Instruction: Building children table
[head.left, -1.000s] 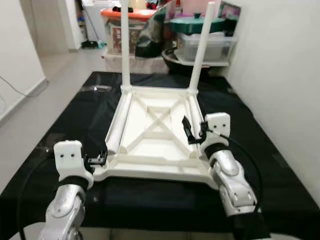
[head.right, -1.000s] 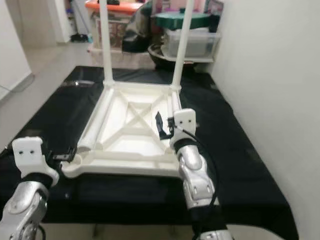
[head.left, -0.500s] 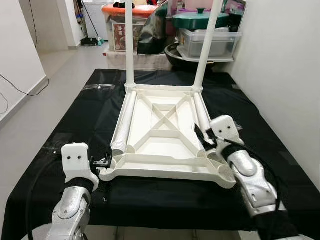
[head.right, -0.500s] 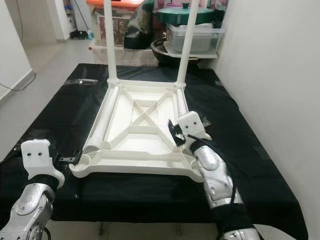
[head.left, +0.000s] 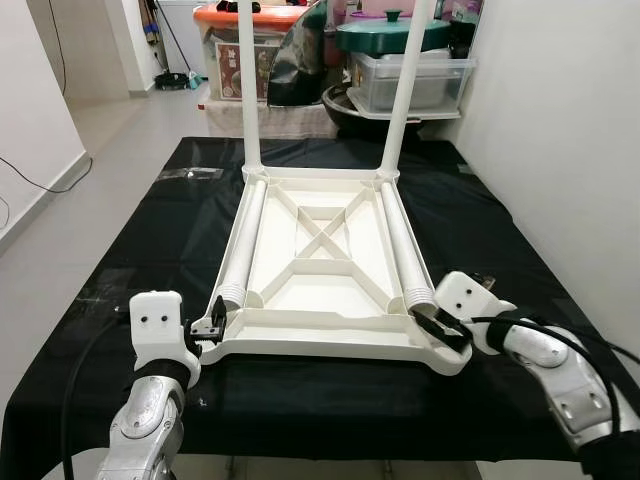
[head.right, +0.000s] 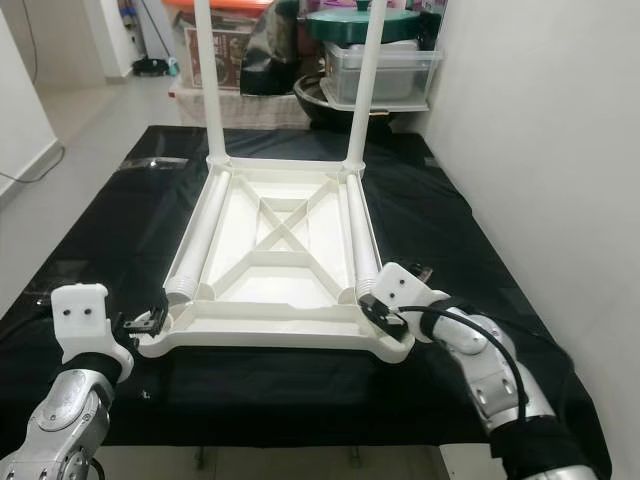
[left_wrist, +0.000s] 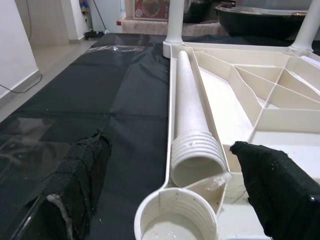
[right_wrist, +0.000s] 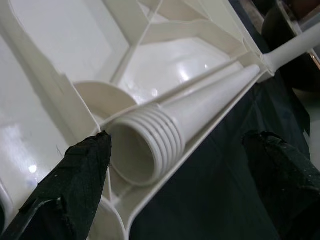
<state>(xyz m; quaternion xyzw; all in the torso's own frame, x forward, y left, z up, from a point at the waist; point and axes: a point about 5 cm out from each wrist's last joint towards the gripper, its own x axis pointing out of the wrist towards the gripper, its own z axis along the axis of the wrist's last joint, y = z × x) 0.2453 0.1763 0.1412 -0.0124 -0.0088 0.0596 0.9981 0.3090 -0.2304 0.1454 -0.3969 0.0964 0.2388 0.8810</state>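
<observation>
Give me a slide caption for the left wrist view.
Open left gripper straddles the upturned table's corner socket and loose leg.

We've got bright, even room light and sharp head views; glare glints off the white tabletop (right_wrist: 150, 75) and black cloth (left_wrist: 30, 145). Up close, the left tool's fingers (left_wrist: 75, 185) blur softly.

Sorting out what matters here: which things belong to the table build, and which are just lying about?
Job: tabletop, upside down; two fitted legs; two loose legs lying in it; left pincer; right pincer.

Lying about: storage bins, green pot, black sheet.
</observation>
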